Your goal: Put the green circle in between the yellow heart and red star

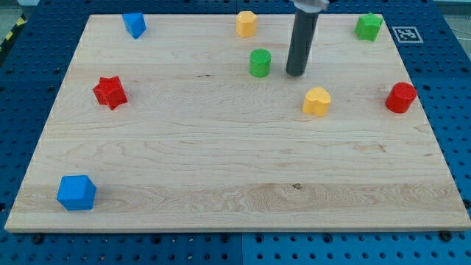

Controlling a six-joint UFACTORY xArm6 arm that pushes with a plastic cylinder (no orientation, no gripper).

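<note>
Taking the green circle [260, 62] as my landmark: the red star [110, 92] lay far to its left and a little lower, my tip [296, 73] stood just to its right, apparently not touching, and the yellow heart [317, 101] sat to its lower right, beyond the tip. With no gripper there was nothing to open or close. I judged the risk was a straight leftward shove sending the circle past the line between star and heart, or rolling it off the tip. No containers were on the board [221, 169].
</note>
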